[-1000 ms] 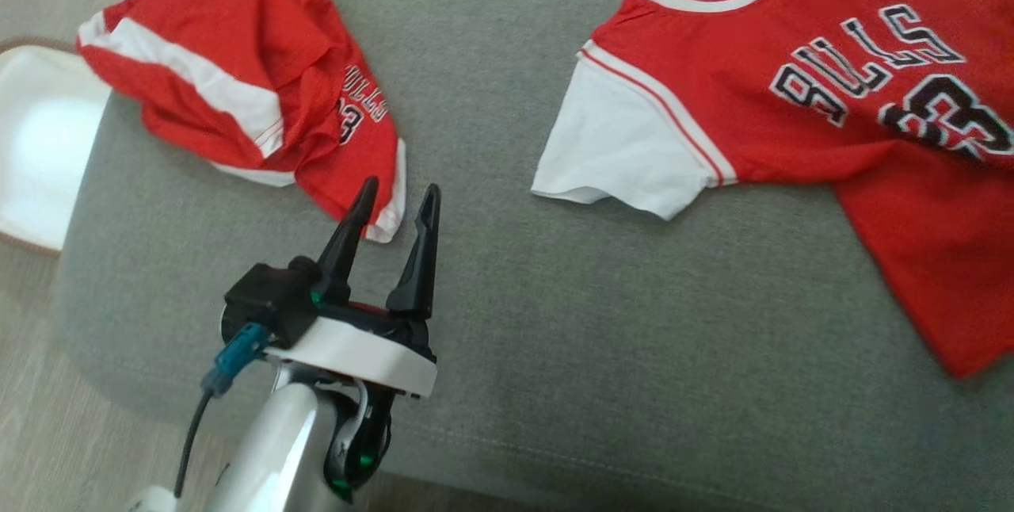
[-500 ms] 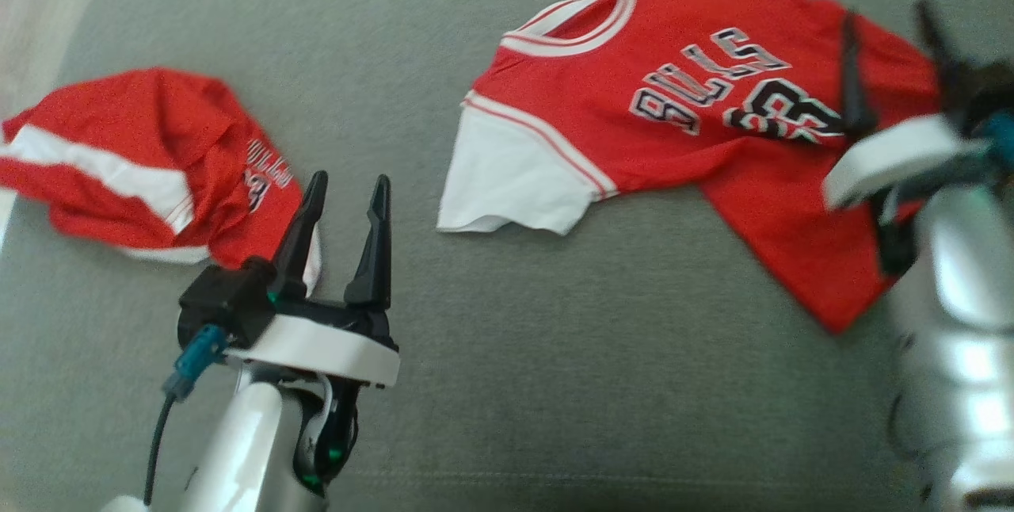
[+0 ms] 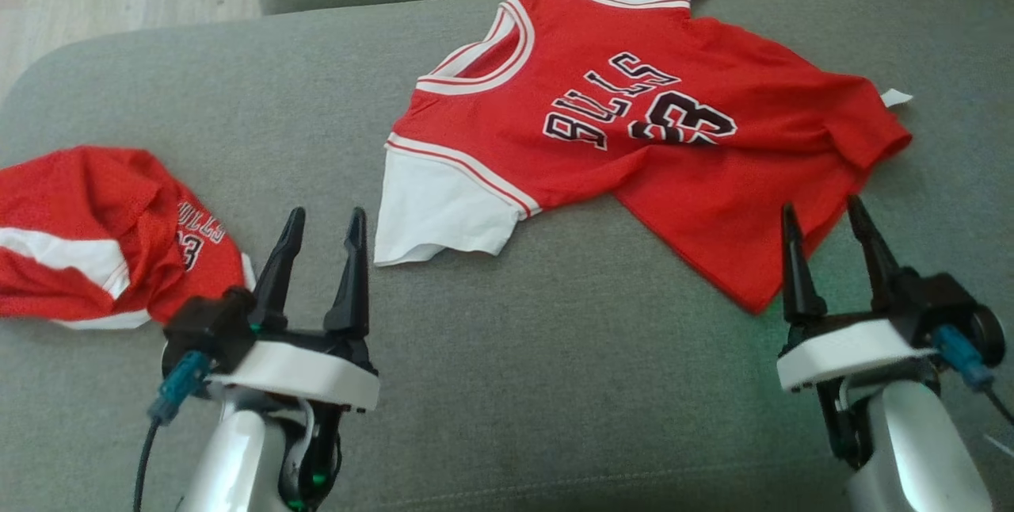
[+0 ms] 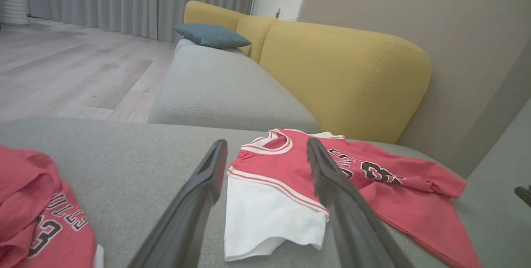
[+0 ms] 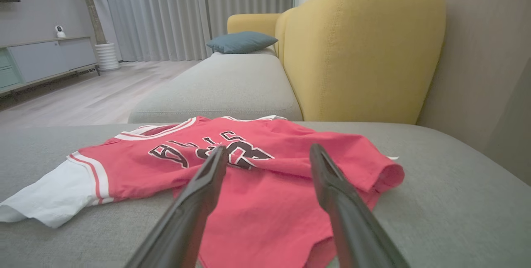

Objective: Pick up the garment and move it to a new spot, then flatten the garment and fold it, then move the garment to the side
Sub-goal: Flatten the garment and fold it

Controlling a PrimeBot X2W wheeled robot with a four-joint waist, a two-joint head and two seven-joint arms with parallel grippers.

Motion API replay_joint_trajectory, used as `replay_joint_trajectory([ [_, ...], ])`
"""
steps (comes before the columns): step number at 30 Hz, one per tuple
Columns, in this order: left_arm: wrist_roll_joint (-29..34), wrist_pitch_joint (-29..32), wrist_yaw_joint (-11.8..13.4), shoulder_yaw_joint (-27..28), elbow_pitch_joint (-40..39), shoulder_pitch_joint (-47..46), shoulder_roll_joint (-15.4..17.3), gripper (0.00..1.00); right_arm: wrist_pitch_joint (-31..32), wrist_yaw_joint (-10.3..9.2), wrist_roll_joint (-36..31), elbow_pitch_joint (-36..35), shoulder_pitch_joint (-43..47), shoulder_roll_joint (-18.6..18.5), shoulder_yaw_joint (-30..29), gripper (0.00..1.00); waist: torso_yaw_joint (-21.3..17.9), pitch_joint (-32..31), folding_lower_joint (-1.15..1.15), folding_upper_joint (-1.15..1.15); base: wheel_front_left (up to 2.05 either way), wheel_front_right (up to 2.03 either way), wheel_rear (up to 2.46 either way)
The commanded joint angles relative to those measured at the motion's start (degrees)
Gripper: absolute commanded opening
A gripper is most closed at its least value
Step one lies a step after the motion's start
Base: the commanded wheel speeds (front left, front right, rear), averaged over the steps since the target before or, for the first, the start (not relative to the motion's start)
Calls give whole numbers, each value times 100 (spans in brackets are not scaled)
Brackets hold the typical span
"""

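The red Bulls jersey point(image 3: 634, 124) is lying print-up and mostly spread on the far middle-to-right part of the grey sofa seat point(image 3: 554, 361), with one white sleeve pointing near-left. A crumpled red garment point(image 3: 87, 234) is sitting at the seat's left edge. The left gripper point(image 3: 325, 215) is hovering just right of that heap, and the right gripper point(image 3: 820, 207) is hovering by the jersey's near hem. Both are holding their fingers point(image 3: 351, 274) spread, pinching nothing.

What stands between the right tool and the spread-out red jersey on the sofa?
Nothing visible does. The open right tool points straight at the jersey, close to its near hem, above bare grey cushion.
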Motion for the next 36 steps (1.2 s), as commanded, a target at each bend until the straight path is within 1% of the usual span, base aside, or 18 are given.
replay_joint_trajectory([
  [1, 54, -31, 1, 228, -67, -151, 44, 100, 28, -4, 64, -354, -35, 57, 176, 100, -72, 18, 0, 0, 0, 0, 0],
  [5, 191, -31, -19, 155, 302, -300, 44, 100, 125, -4, 238, -659, 59, 61, 172, 100, -185, 145, 0, 0, 0, 0, 0],
  [9, 417, -30, 11, 60, 1115, -630, 56, 100, 192, -4, 282, -883, 49, 62, 193, 100, -292, 333, 0, 0, 0, 0, 0],
  [11, 573, 113, 166, 39, 1659, -878, 117, 100, 225, -4, 283, -955, 40, 62, 209, 100, -360, 455, 0, 0, 0, 0, 0],
  [12, 627, 208, 191, 6, 1876, -1020, 136, 100, 235, -4, 285, -987, 29, 62, 216, 100, -394, 520, 0, 0, 0, 0, 0],
  [17, 752, 504, 445, 21, 2679, -1597, 197, 100, 242, -4, 277, -1078, 6, 62, 174, 100, -531, 755, 0, 0, 0, 0, 0],
  [21, 847, 720, 537, -51, 3192, -1840, 246, 100, 233, -4, 293, -1092, -4, 63, 110, 100, -589, 850, 0, 0, 0, 0, 0],
  [25, 813, 828, 520, -67, 3474, -1940, 244, 100, 233, -4, 356, -1099, -20, 63, 40, 100, -611, 868, 0, 0, 0, 0, 0],
  [28, 783, 889, 417, -130, 3672, -1983, 238, 100, 244, -4, 360, -1106, -50, 63, 2, 100, -618, 873, 0, 0, 0, 0, 0],
  [29, 755, 899, 374, -144, 3722, -1989, 230, 73, 245, -4, 356, -1103, -55, 63, -9, 100, -615, 866, 0, 0, 0, 0, 0],
  [30, 729, 896, 338, -157, 3761, -1991, 221, 21, 248, -4, 345, -1095, -57, 63, -25, 100, -612, 857, 0, 0, 0, 0, 0],
  [31, 711, 888, 293, -181, 3790, -1990, 213, 0, 254, -4, 333, -1082, -57, 63, -40, 100, -607, 848, 0, 0, 0, 0, 0],
  [32, 633, 811, 215, -189, 3809, -1980, 190, 0, 280, -4, 318, -1036, -51, 63, -68, 100, -593, 820, 0, 0, 0, 0, 0],
  [36, 468, 607, 39, -220, 3745, -1933, 145, 0, 329, -4, 304, -903, 0, 63, -42, 100, -558, 726, 0, 0, 0, 0, 0],
])
